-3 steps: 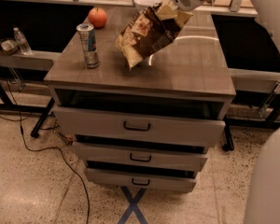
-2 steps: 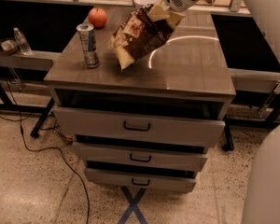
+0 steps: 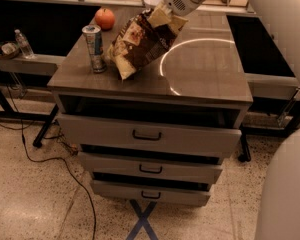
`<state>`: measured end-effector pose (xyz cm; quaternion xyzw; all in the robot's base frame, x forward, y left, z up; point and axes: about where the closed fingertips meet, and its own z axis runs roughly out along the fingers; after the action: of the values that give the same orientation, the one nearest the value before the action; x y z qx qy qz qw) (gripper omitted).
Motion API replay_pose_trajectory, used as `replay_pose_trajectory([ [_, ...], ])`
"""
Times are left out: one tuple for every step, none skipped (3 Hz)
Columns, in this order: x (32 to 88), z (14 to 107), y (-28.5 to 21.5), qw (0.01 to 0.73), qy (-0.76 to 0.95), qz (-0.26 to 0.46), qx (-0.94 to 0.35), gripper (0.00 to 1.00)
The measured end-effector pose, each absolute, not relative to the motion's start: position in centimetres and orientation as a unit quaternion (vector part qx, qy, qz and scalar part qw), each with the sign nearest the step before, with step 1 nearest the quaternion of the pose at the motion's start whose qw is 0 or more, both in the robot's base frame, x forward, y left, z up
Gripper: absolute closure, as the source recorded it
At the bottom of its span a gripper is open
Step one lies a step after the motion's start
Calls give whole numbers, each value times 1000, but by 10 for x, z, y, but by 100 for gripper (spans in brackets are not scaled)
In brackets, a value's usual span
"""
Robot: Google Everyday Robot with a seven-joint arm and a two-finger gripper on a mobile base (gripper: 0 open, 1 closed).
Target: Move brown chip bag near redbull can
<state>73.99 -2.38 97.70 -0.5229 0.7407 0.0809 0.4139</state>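
Hand (image 3: 165, 18) releasing brown chip bag (image 3: 140, 41) top, bag tilted beside redbull can (image 3: 95, 48). I'd let it settle onto table (image 3: 205, 74) gently, sparing can.

The gripper (image 3: 165, 16) is partly hiding behind the top end of the brown chip bag (image 3: 136, 45).

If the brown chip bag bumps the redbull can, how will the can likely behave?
The redbull can is tall and slim on a narrow base, so it probably tips easily if pushed high. The brown chip bag, being released at its upper end by the gripper, is crumpled and looks soft and light, so a brush may only nudge the can.
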Motion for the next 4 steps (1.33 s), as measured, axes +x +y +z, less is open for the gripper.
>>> replay_pose_trajectory([
  [740,973,-18,412,738,87,-527,20],
  [742,970,-22,417,731,90,-532,0],
  [768,982,-83,446,737,55,-505,0],
  [788,1015,-174,492,752,23,-438,0],
])
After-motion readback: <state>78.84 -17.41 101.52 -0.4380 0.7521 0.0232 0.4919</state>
